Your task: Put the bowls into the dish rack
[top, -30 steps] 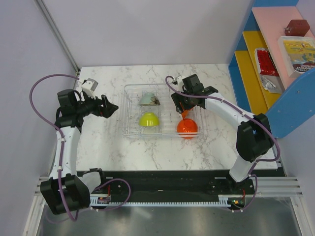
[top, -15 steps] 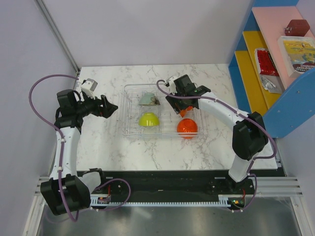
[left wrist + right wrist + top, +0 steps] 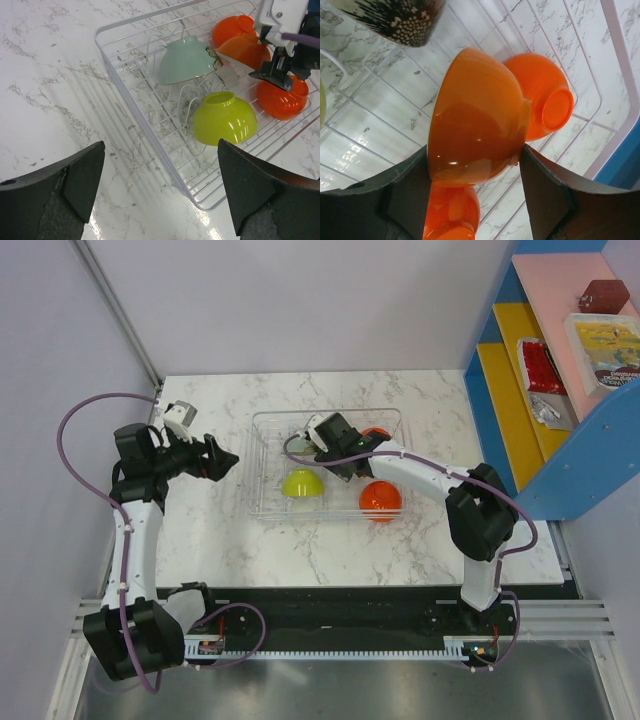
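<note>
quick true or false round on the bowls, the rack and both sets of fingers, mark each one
1. The right fingers clamp an orange bowl. True.
2. The lime bowl sits outside the dish rack. False: it rests upside down inside the dish rack.
3. The left fingers are spread apart and hold nothing. True.
4. The mint bowl is held by the left fingers. False: it lies tilted inside the dish rack.
</note>
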